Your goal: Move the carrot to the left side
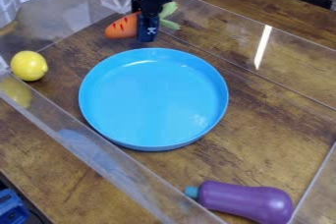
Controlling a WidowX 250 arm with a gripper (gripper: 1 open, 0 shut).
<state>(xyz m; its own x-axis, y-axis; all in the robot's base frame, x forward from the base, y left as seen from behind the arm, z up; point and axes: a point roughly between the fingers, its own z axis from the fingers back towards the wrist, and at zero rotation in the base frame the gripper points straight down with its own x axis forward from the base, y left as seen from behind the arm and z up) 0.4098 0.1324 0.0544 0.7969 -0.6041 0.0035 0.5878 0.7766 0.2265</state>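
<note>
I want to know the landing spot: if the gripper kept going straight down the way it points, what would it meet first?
Most likely the table just beyond the plate. The gripper holds the carrot, so that would probably touch down first, though depth is unclear.

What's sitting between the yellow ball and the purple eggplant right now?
In the camera view, the round blue plastic plate lies between the yellow ball and the purple toy eggplant; otherwise bare wooden table.

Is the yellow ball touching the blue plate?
Apart. The camera view shows the yellow ball left of the blue plate, with bare brown table plainly between them.
</note>
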